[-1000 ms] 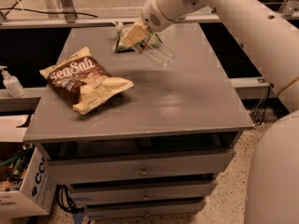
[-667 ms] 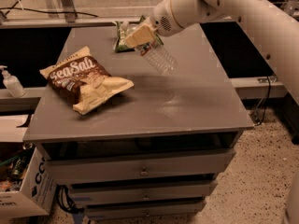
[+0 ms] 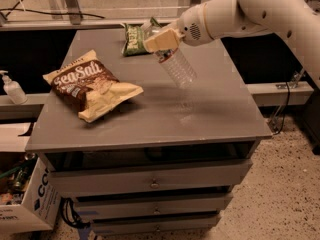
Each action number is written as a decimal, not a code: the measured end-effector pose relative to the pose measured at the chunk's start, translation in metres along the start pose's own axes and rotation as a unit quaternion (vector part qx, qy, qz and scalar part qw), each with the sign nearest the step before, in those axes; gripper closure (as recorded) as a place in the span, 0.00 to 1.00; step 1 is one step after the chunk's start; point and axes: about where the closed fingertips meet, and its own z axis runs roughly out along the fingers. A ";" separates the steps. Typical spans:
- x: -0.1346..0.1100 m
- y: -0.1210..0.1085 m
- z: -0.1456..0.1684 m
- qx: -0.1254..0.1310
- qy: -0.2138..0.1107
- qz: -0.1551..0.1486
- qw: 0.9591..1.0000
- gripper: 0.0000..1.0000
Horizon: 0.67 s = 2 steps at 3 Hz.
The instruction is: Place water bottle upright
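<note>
The water bottle (image 3: 178, 68) is a small clear ribbed plastic bottle, held tilted in the air above the middle of the grey cabinet top (image 3: 210, 119), its base pointing down to the right. My gripper (image 3: 161, 41) comes in from the upper right on a white arm and is shut on the bottle's upper end. The bottle does not touch the surface. Its cap end sticks out above the cream-coloured fingers (image 3: 159, 39).
A brown "Sea Salt" chip bag (image 3: 90, 84) lies on the left of the top. A green chip bag (image 3: 134, 38) lies at the back behind the gripper. A white pump dispenser (image 3: 11, 88) stands on a ledge at far left. A cardboard box (image 3: 22, 204) sits on the floor.
The gripper has carried the bottle forward and a little to the right, away from the green bag, toward the middle of the top. The bottle stays tilted in the grip.
</note>
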 end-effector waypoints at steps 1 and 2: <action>0.000 0.000 0.000 0.000 -0.020 0.009 1.000 1.00; -0.002 -0.010 -0.009 0.002 -0.076 0.029 0.997 1.00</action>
